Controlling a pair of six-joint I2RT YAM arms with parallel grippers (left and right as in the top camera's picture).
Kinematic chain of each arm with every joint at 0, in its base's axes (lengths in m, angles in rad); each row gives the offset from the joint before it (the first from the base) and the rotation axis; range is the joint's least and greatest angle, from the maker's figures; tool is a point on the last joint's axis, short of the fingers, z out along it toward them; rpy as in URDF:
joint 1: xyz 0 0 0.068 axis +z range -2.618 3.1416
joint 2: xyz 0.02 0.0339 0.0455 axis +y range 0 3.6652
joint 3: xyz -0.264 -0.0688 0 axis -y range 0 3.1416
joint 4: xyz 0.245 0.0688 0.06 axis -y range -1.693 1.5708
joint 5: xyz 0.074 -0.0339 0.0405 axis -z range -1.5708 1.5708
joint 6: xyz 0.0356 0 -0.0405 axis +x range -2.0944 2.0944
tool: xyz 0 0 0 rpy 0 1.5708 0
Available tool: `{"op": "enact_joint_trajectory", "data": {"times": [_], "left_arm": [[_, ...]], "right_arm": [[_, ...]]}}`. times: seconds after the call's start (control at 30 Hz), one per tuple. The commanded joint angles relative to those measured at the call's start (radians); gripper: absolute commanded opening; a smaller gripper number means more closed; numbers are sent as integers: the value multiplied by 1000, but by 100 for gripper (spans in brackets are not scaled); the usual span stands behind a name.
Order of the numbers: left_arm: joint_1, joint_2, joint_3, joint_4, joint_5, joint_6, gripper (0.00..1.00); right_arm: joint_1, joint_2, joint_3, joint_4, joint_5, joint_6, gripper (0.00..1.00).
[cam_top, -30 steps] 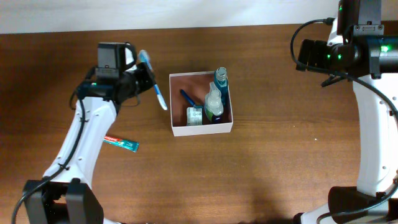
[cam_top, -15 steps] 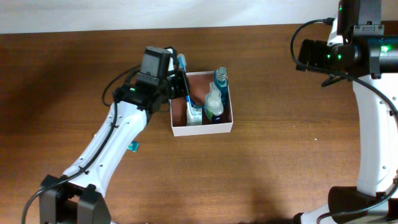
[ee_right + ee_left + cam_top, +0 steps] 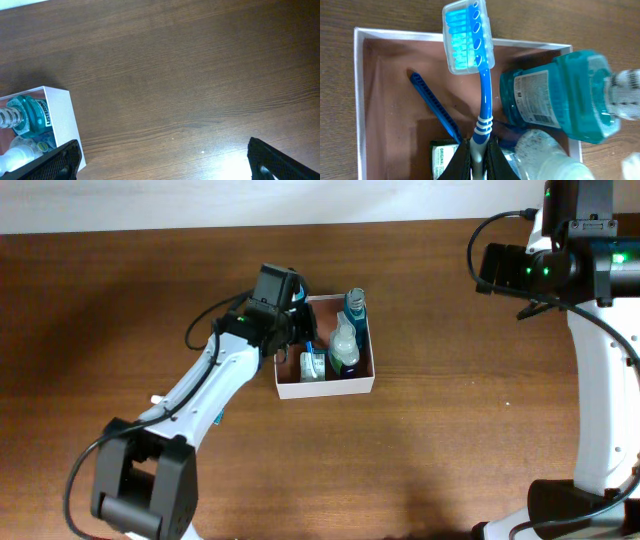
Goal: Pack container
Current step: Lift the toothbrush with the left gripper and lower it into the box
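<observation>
Counter [image 3: 450, 460] of dark wood, seen from above, with the container [image 3: 325, 388] near its middle: a small square open box, white outside and reddish-brown inside. The left arm [image 3: 215, 375] reaches over the container's left wall. The left jaws are closed narrowly on the handle of a blue toothbrush [image 3: 482, 95], whose capped head points toward the far wall, above the container's floor. A dark blue ridged strip [image 3: 432, 107] lies slanted on that floor. A teal mouthwash bottle [image 3: 545, 100] stands at the right side, touching a clear bottle [image 3: 540, 155] beside it. A small box with a green and white label [image 3: 442, 155] sits near the front. The right arm [image 3: 600, 380] stands well apart at the counter's right edge. The right jaws are spread wide and hold nothing, above bare wood.
</observation>
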Motion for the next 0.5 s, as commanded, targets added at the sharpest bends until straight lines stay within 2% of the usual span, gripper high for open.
{"op": "enact_joint_trajectory", "data": {"times": [0.0,0.07,0.13,0.17,0.2,0.23,0.47], "left_arm": [[1,16,9,6,-11,-1,0],[1,19,9,6,-11,-1,1],[1,19,9,6,-11,-1,8],[1,19,9,6,-11,-1,15],[1,19,9,6,-11,-1,28],[1,19,9,6,-11,-1,34],[1,18,9,6,24,-1,38]], "right_arm": [[-4,2,2,2,13,-5,99],[-4,2,2,2,13,-5,99],[-4,2,2,2,13,-5,99],[-4,2,2,2,13,-5,99],[-4,2,2,2,13,-5,99],[-4,2,2,2,13,-5,99],[-4,2,2,2,12,-5,99]]}}
